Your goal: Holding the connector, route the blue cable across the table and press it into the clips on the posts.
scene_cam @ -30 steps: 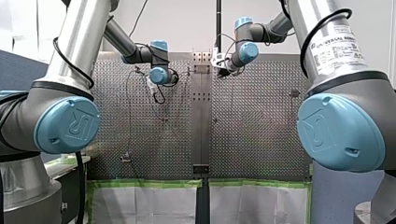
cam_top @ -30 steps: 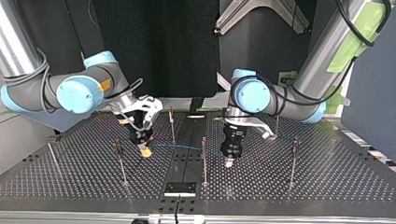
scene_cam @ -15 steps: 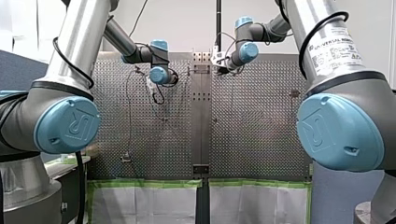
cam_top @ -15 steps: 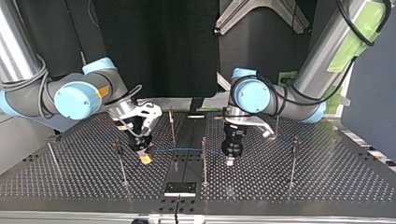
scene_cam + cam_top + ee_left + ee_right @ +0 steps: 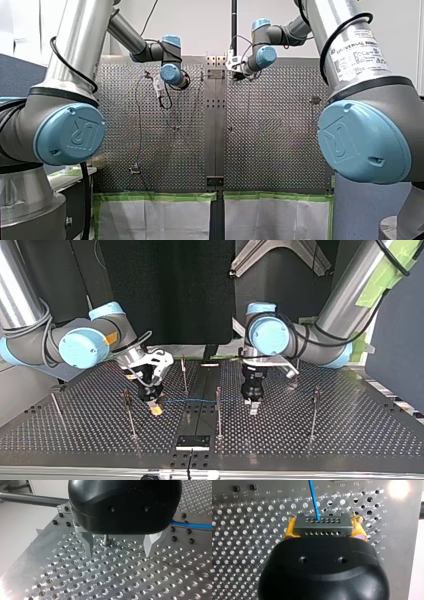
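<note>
Cable [image 5: 314,497] looks thin, likely light and limp: steer it by the rigid connector [image 5: 322,524], clamped in your right gripper [image 5: 323,528], cable running ahead. Left gripper [image 5: 121,547] gapes empty, cable just beside it.

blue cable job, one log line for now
right gripper: shut on dark grey connector block | thin blue cable: runs out from connector | left gripper: open, empty, above perforated metal table
</note>
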Robot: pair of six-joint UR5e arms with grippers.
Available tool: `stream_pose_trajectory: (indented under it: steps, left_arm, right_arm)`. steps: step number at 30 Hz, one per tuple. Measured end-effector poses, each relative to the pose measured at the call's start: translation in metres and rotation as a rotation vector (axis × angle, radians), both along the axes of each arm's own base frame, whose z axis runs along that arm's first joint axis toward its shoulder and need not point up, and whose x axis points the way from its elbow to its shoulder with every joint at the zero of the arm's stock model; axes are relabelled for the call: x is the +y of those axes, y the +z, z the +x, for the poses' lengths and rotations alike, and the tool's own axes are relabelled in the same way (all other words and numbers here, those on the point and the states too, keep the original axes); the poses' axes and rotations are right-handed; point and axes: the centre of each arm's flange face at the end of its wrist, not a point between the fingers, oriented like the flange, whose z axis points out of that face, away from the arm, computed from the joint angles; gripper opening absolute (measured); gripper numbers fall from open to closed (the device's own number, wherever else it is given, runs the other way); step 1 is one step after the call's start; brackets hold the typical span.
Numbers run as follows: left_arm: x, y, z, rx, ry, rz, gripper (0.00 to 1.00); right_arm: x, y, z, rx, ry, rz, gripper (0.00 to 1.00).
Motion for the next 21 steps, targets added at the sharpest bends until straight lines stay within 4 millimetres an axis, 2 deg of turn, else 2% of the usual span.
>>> stream_pose_trajectory:
  steps: [4,12,21]
  left_arm:
    - [-0.003,0.000,-0.012,0.023,-0.011,0.001,1.00]
    - [-0.020,0.002,-0.053,0.066,-0.105,-0.012,1.00]
    - [-0.028,0.009,-0.094,0.075,-0.152,-0.021,1.00]
  right_arm:
    - [0.000,0.000,0.000,-0.001,0.000,0.001,0.00]
    - [0.001,0.000,0.000,0.000,0.001,0.003,0.00]
    - [0.002,0.001,0.001,0.000,0.003,0.003,0.00]
